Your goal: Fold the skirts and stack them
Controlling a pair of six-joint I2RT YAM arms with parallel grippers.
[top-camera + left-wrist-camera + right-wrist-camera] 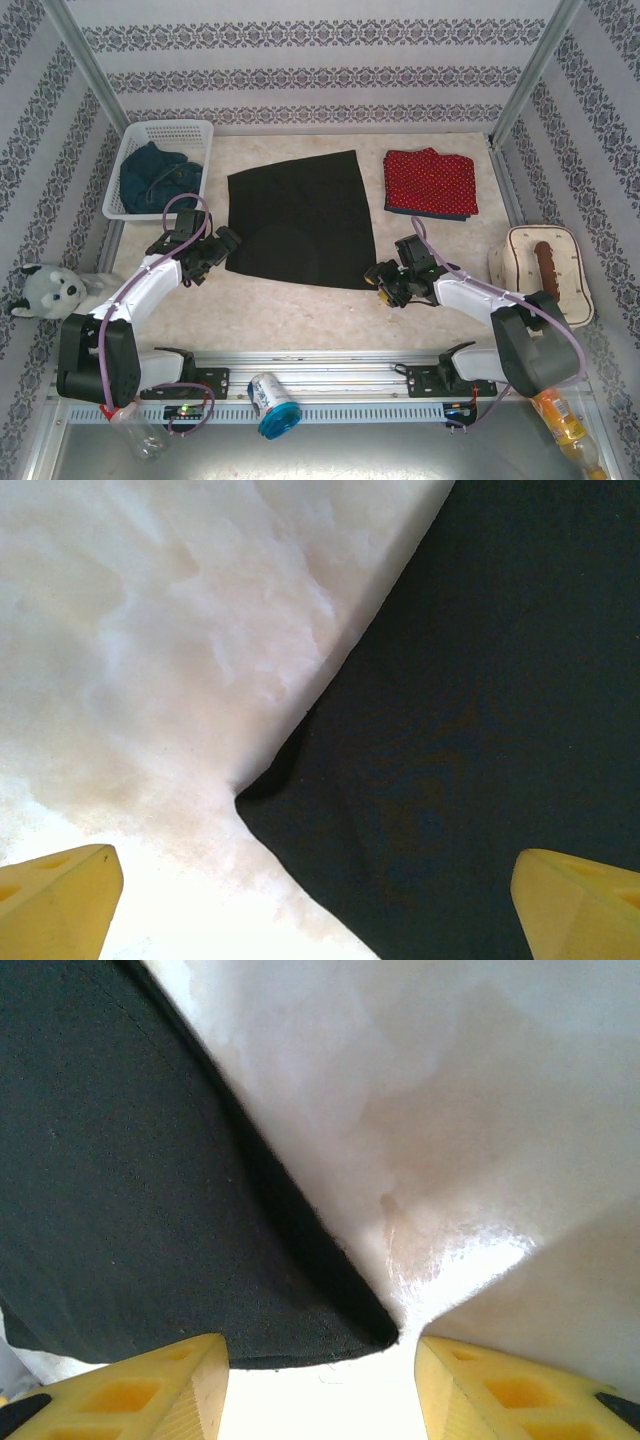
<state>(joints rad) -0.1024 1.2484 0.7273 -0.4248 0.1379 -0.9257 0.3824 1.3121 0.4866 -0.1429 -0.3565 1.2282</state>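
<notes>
**Table** [300, 310], pale marbled top; clock directions as read from the top view, 12 at the far wall.

1. **Black skirt** [298, 218]: centre of the table, spread flat in one layer, narrower edge toward 12, wider edge toward 6.
2. **Red polka-dot skirt** [430, 183]: at 1 o'clock, folded into a compact rectangle with a dark edge showing beneath, apart from the black skirt.
3. **Denim skirts** [160, 178]: at 10 o'clock, crumpled together inside the white mesh basket [190, 128]; how many cannot be told.
4. **Left gripper** [222, 243]: at the black skirt's 8 o'clock corner, jaws spread wide, one yellow finger over bare table and the other over the cloth, the corner lying between them.
5. **Right gripper** [378, 275]: at the skirt's 4 o'clock corner, jaws moderately apart, the cloth corner lying in the gap, not pinched.
6. **Sundries**: stuffed husky toy [45, 290] at 8 o'clock off the table; drinks can [272, 402] at 6 on the mounting rail.
</notes>
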